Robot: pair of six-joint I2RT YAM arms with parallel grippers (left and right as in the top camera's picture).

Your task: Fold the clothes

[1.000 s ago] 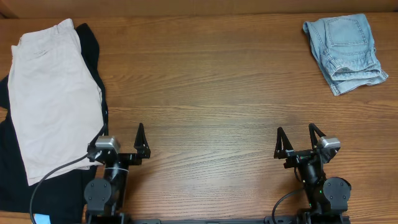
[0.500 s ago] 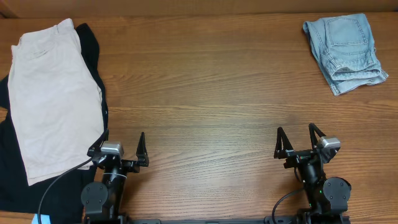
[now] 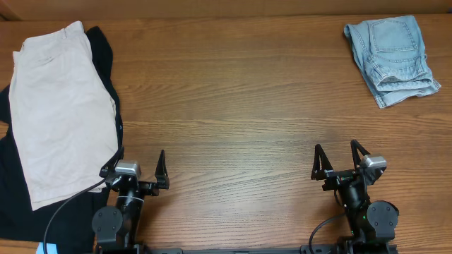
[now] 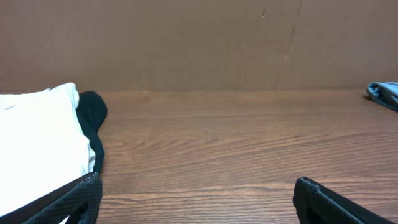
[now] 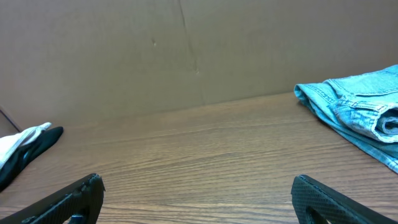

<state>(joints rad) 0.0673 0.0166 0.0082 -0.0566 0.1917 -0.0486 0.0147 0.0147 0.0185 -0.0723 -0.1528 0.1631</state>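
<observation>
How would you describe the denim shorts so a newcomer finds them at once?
On the wooden table, look to the far right corner. A compact bundle of faded light-blue denim shorts lies there alone. The only other clothes, beige shorts on a black garment, lie at the left edge.

Beige shorts (image 3: 60,113) lie on a black garment (image 3: 14,212), just left of the left end effector (image 3: 140,154), on the wooden worktop (image 3: 233,106).
</observation>
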